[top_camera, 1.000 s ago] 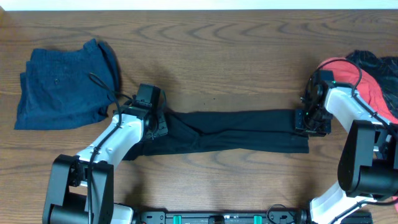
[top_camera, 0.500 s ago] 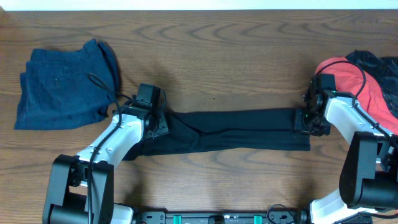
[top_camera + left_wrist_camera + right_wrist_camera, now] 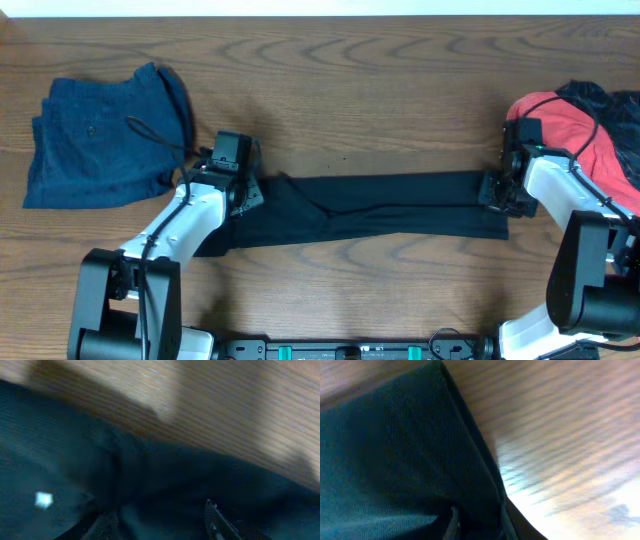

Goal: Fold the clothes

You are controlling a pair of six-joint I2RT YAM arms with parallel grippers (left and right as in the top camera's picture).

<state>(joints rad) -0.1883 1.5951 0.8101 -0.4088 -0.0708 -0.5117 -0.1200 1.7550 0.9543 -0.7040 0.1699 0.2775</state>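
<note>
A long black garment (image 3: 390,208) lies stretched across the middle of the table. My left gripper (image 3: 243,196) is at its left end. In the left wrist view its fingers (image 3: 160,522) stand a little apart with bunched dark cloth (image 3: 100,460) between them. My right gripper (image 3: 497,192) is at the right end. Its fingers (image 3: 477,522) are pinched on the dark cloth edge (image 3: 395,445). A folded blue garment (image 3: 100,135) lies at the far left.
A red garment (image 3: 575,130) and a dark one (image 3: 600,100) are heaped at the right edge, just behind my right arm. Bare wood table (image 3: 360,90) runs along the back and the front.
My right gripper has moved right and pulled the garment's right end with it, so the cloth lies longer and flatter. My left gripper has shifted slightly up and left.
</note>
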